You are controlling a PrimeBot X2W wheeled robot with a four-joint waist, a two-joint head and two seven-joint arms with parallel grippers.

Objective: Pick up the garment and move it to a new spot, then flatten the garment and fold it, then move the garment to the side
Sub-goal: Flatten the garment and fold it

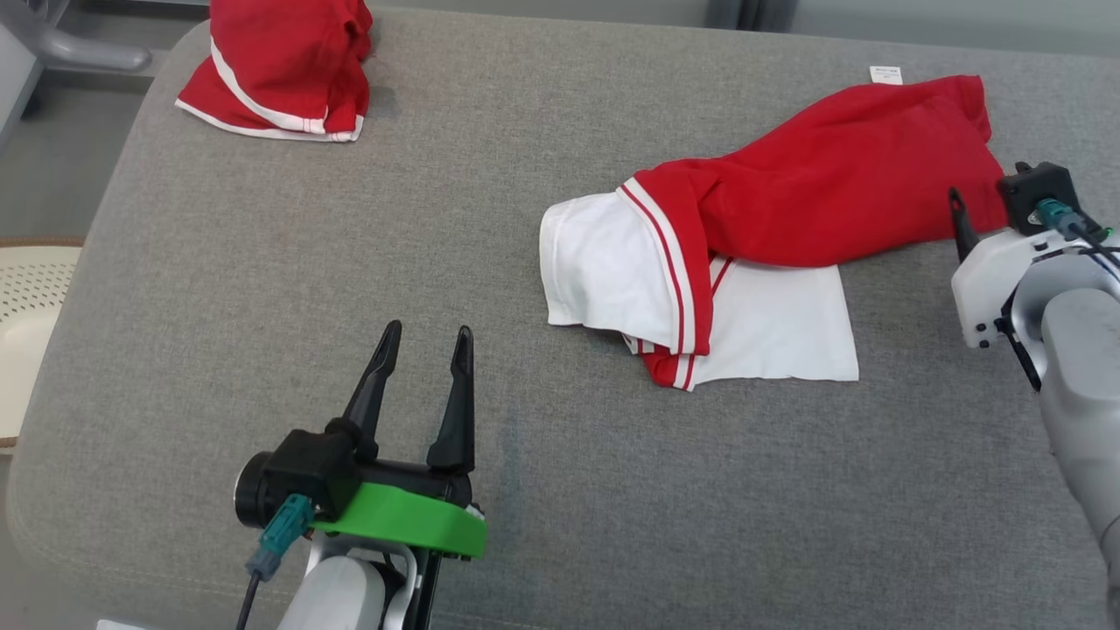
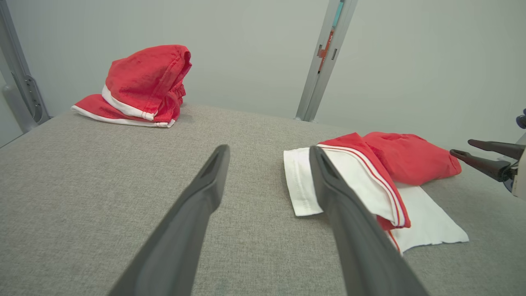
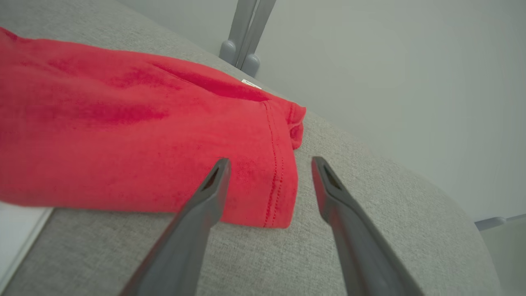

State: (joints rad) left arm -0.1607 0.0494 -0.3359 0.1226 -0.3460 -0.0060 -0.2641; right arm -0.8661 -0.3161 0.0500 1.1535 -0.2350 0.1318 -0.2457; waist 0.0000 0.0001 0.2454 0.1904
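Fabric in a coarse grey weave covers the one padded table (image 1: 262, 289), whose corners are rounded. Two end effectors are over it, each with two long, dark, tapering fingers.

Nearest, at the lower left of the head view, the left end effector (image 1: 429, 328) sits on a bright green plastic collar (image 1: 411, 525) with a teal plug (image 1: 280, 534) at its side. Its fingers stand apart over bare cloth, with nothing between them.

Farther out on the right, the right end effector (image 1: 978, 206) is carried on a white housing (image 1: 989, 271). Its fingers are likewise spread and grip nothing. In its wrist view one tip lies over the garment's stitched red hem and the other over grey table; whether they touch the cloth I cannot tell.

Two garments are on the table. The garment (image 1: 814, 192) lies on the right half, running from the middle toward the far right edge. It is a rumpled length of soft red knit, with flat white panels at its near end and a white band carrying two thin red stripes.

One small white tag (image 1: 885, 75) sits just beyond the garment's far edge. Its print is too small to read.

In the far left corner the second garment (image 1: 280, 70) is heaped up, red with white bands.

Beyond the table a grey metal post (image 2: 324, 57) rises against a pale wall.
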